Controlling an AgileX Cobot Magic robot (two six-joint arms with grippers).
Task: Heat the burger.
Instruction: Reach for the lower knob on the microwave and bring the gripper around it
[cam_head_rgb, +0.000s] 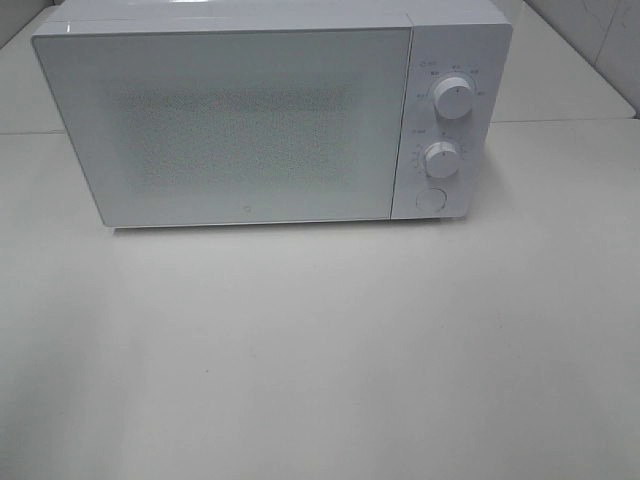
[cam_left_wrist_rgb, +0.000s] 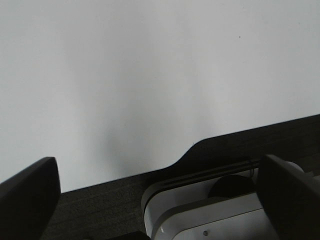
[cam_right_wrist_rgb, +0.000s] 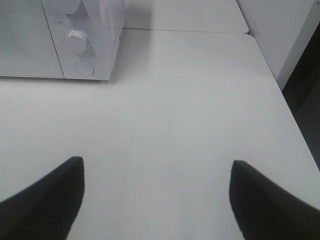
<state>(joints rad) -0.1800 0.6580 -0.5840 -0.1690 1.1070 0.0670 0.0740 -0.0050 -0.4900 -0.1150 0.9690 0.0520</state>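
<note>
A white microwave (cam_head_rgb: 250, 120) sits, door shut, on the counter (cam_head_rgb: 320, 350). The left pincer (cam_left_wrist_rgb: 160, 165) and right pincer (cam_right_wrist_rgb: 156, 165) both gape wide, holding nothing.

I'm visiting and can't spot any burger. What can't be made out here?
Inside of the white box-shaped microwave: high view, its closed speckled door hides it; no burger visible.
Print around its white round dials: too small, blurred.
Left hand, right hand: wrist views, mostly cut off by the picture edge.

The microwave (cam_head_rgb: 272, 115) is cased in smooth white plastic, its door (cam_head_rgb: 230, 190) glazed glossy over a dotted mesh. The counter (cam_head_rgb: 320, 350) is finished in smooth matt white, and the right gripper (cam_right_wrist_rgb: 157, 197) in matt black.
</note>
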